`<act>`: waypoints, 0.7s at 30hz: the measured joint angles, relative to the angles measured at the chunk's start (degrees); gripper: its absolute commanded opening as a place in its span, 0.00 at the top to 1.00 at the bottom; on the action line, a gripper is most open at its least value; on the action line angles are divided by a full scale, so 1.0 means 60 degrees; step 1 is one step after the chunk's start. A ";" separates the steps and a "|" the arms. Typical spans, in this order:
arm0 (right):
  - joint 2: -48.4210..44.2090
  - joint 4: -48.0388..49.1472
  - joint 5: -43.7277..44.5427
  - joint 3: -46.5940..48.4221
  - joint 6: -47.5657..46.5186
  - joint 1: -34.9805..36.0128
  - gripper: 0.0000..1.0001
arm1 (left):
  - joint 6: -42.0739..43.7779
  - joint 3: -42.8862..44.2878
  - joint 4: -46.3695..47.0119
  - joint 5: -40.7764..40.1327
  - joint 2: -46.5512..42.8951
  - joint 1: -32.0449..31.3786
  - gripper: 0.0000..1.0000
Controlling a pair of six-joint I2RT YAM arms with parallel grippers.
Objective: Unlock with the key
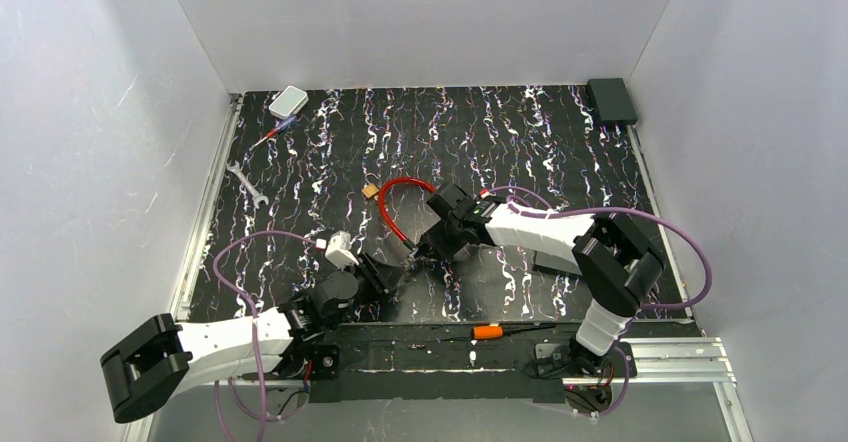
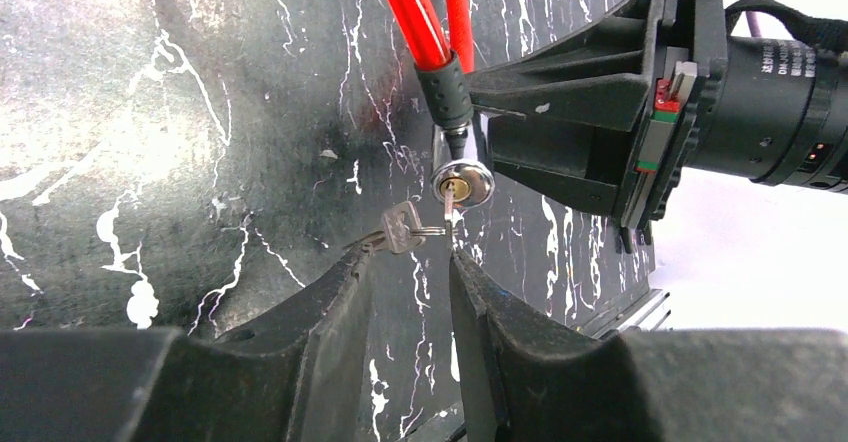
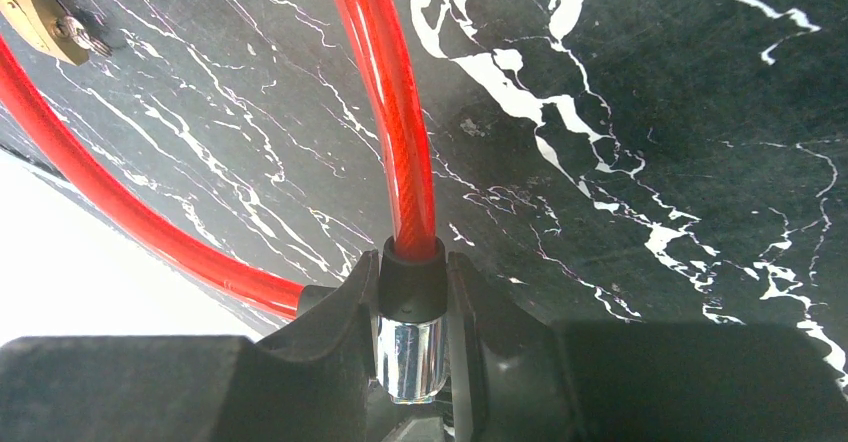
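The unlocking is judged not yet done. The smooth round chrome lock cylinder (image 2: pixel 462 182) is clamped by the right hand (image 3: pixel 412 267), with its brass keyway faced toward the left hand (image 2: pixel 410 262). The tiny flat silvery metal key (image 2: pixel 402 230) is seen in the keyway, between the left hand's parted fingertips; whether it is gripped cannot be told. Only turning is judged left. The glossy red plastic-sheathed cable (image 3: pixel 400 112) is seated in the cylinder's black collar, above the black white-veined bench (image 1: pixel 560 142).
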 measured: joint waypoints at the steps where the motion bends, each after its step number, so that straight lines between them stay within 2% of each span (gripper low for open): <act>1: -0.0014 0.0000 0.0000 -0.0004 0.0000 0.0000 0.99 | 0.0008 0.0039 0.0003 0.0000 0.0010 0.0000 0.68; 21: -0.0017 0.0004 -0.0118 -0.0011 -0.0077 -0.0044 0.99 | 0.0171 0.0273 0.0620 0.0018 0.0566 0.0000 0.72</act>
